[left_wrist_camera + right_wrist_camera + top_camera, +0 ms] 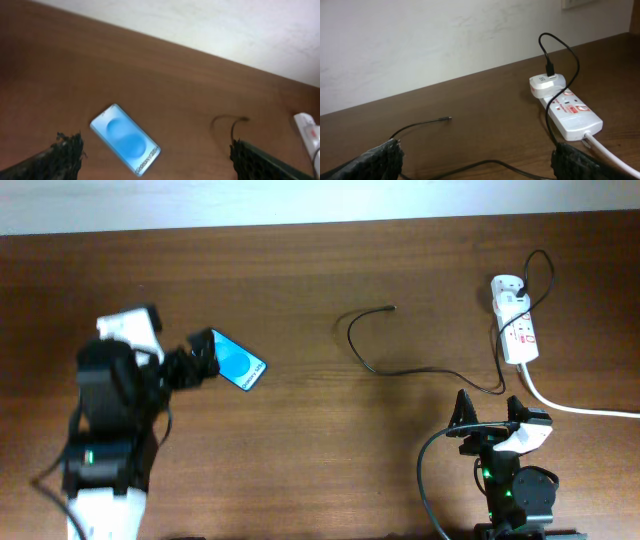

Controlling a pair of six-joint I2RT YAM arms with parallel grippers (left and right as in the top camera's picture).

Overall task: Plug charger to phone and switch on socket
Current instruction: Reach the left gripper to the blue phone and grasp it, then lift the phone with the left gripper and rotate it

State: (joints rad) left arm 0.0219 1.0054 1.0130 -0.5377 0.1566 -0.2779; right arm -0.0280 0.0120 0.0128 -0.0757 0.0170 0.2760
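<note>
Standing wide apart and empty, the left jaws face the phone (238, 361); the right jaws gape too.

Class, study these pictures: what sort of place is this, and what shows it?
Probably an indoor robot test bench: a wooden table against a plain pale wall, a left arm and a right arm, a phone and power strip laid out.

Some kind of robotics lab bench, I'd say: a dark wood-grain table (300, 450) set against a blank white wall (420, 40), one robot arm (105, 440) standing at seven o'clock, a second arm (510, 490) at five, a white power strip (518, 330) at two o'clock.
</note>
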